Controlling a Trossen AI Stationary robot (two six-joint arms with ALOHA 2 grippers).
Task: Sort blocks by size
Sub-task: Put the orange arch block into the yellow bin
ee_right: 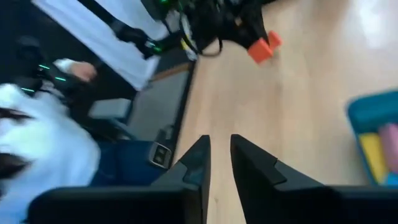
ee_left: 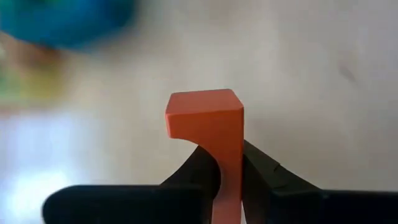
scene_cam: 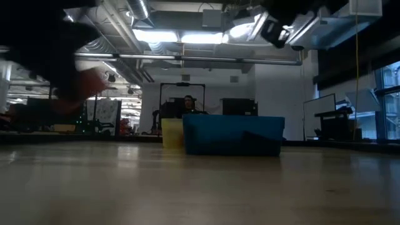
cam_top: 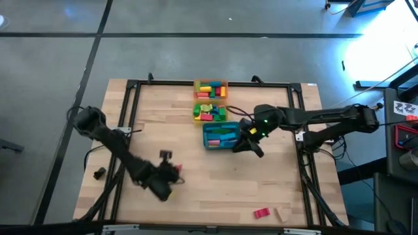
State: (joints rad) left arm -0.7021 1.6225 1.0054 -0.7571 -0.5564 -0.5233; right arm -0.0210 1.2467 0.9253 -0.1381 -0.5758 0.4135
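Observation:
My left gripper (cam_top: pixel 174 173) is over the table's near left part, shut on an orange-red block (ee_left: pixel 205 121) with a curved cut-out on one side. It also shows far off in the right wrist view (ee_right: pixel 263 47). My right gripper (ee_right: pixel 219 152) hovers beside the teal tray (cam_top: pixel 221 135), at its right end. Its fingers stand a narrow gap apart and hold nothing. The teal tray holds pink, yellow and other blocks (ee_right: pixel 380 152). Behind it stand a yellow tray (cam_top: pixel 209 113) and an orange tray (cam_top: pixel 210 89), both with several blocks. My left gripper pinches the orange-red block between its two fingers, on the narrow part (ee_left: pixel 229 171) below the block's wider end. The wider end (ee_left: pixel 205 102) sticks out past the fingertips (ee_left: pixel 202 167). The block is lifted clear of the table.
A pink-red block (cam_top: pixel 261 213) and a tan block (cam_top: pixel 282 214) lie near the table's near right edge. A small dark object (cam_top: pixel 99 173) lies off the left rail. A person in white (ee_right: pixel 37 143) is beside the table. Bare wood lies in the near middle.

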